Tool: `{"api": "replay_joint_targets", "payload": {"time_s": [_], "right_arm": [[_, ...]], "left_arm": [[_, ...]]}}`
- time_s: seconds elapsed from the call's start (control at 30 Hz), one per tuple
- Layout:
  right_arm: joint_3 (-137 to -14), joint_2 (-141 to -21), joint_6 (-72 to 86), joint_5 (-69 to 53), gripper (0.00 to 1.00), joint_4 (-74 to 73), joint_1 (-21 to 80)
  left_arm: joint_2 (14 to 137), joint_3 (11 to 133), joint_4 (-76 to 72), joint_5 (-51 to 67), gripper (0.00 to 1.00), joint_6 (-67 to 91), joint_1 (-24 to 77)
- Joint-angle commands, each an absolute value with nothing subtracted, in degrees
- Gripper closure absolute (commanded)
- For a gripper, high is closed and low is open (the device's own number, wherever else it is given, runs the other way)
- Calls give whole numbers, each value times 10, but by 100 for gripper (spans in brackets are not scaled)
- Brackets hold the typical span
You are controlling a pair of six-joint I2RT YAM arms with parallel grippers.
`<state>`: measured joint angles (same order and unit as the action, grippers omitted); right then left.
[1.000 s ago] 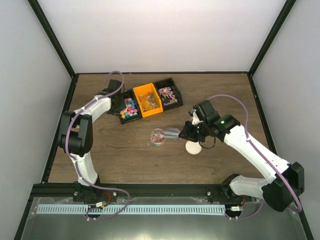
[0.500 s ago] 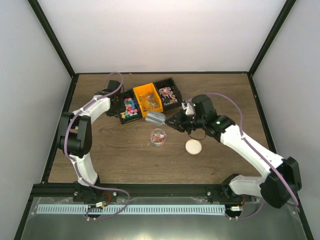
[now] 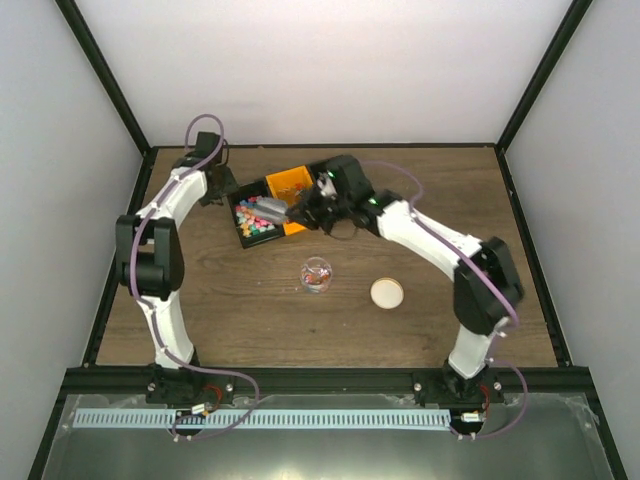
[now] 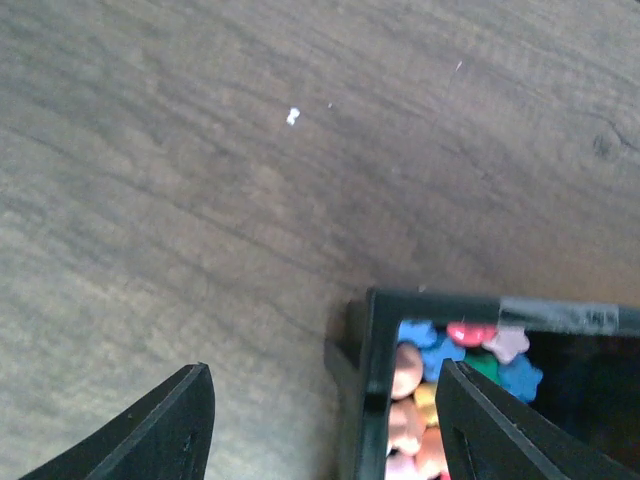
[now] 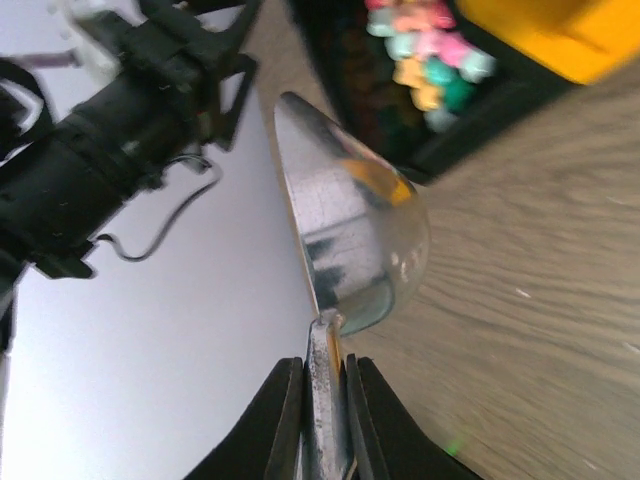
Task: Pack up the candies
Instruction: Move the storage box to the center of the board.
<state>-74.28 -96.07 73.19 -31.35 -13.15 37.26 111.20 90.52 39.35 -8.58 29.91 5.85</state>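
The candies (image 3: pixel 255 217) fill the left compartment of a black tray (image 3: pixel 241 236); in the left wrist view the candies (image 4: pixel 450 370) lie just inside the tray corner (image 4: pixel 372 340). My right gripper (image 3: pixel 305 212) is shut on the handle of a clear plastic scoop (image 3: pixel 275 210), whose bowl hovers over that compartment. The right wrist view shows the scoop (image 5: pixel 350 240) tipped on edge and the right gripper (image 5: pixel 325 385) clamped on its handle. My left gripper (image 4: pixel 322 372) stands open astride the tray's left corner wall. The clear jar (image 3: pixel 317 273) holds a few candies.
A cream lid (image 3: pixel 387 292) lies flat to the right of the jar. An orange bin (image 3: pixel 290 185) sits in the tray's middle; my right arm covers the tray's right end. The left arm (image 5: pixel 130 100) shows close behind the scoop in the right wrist view.
My right arm has swung the scoop from the jar up-left to over the tray's left compartment. My left gripper has opened and shifted back along the tray's left corner.
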Motion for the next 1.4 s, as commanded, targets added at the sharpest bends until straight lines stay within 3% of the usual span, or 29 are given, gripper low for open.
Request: {"api": "replay_joint_targets", "payload": {"time_s": [0.0, 0.33, 0.6, 1.13, 1.37], "right_arm": [[-948, -1065, 734, -285, 99, -269, 405], [-1153, -1197, 762, -238, 99, -450, 423], [-1133, -1221, 754, -240, 99, -457, 421], [-1114, -1207, 711, -175, 99, -538, 395], [-1183, -1222, 682, -146, 99, -618, 407]], "left_arm": [[1167, 968, 422, -105, 38, 308, 61], [1272, 1088, 424, -107, 30, 268, 36], [1324, 1125, 439, -66, 28, 253, 26], [1220, 941, 403, -4, 29, 263, 45], [1178, 928, 399, -2, 28, 269, 41]]}}
